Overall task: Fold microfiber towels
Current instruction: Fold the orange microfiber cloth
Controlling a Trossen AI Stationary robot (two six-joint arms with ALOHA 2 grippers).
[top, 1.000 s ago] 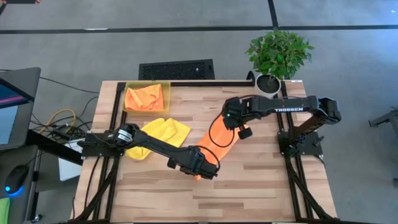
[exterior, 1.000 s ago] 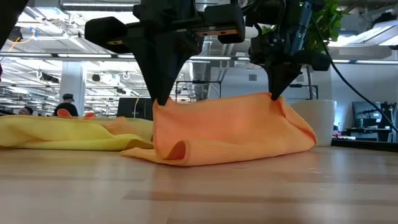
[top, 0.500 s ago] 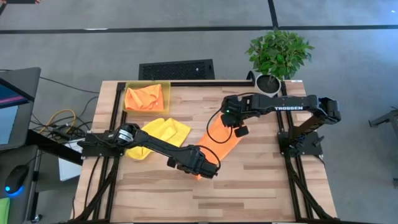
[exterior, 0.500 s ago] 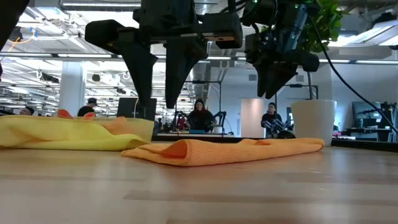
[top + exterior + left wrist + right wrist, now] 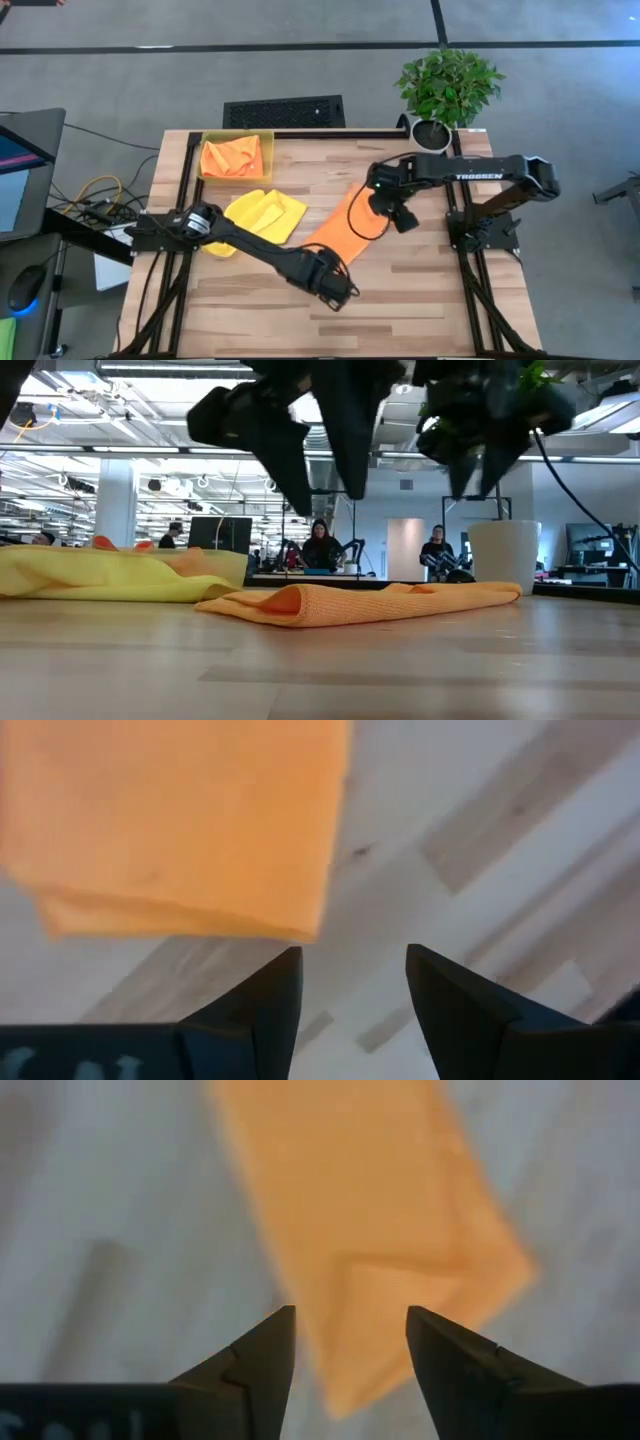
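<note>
An orange towel, folded into a long strip, lies flat on the table's middle, running from near left to far right; the low view shows its rounded fold. My left gripper hangs open above and just past the strip's near end. My right gripper hangs open over its far end. Both sets of fingers are clear above the cloth. A yellow towel lies crumpled to the left. Another orange towel sits in the bin.
A translucent yellow bin stands at the far left corner. A potted plant stands at the far right. Bare wood spreads along the near and right side. People stand in the room beyond the table.
Both grippers have opened and let go of the orange towel, then risen. The raised top layer has dropped, and the towel now lies flat as a folded strip. My left gripper has drifted toward the near edge, my right one slightly toward the right edge.
</note>
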